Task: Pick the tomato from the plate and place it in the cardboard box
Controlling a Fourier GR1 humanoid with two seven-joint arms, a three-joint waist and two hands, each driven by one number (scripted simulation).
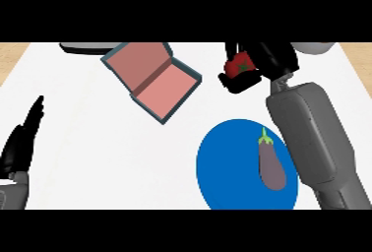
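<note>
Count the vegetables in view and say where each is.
2. A red tomato is held in the right hand, beside the pink cardboard box. A purple eggplant lies on the blue plate.

Probably a kitchen: a white desk with wooden edging carries a blue plate holding an eggplant, food laid out for handling.

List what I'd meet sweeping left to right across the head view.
Left hand, resting open at the left edge → cardboard box → right hand, fingers curled round the tomato. The blue plate and eggplant overlap those in order, so left out.
</note>
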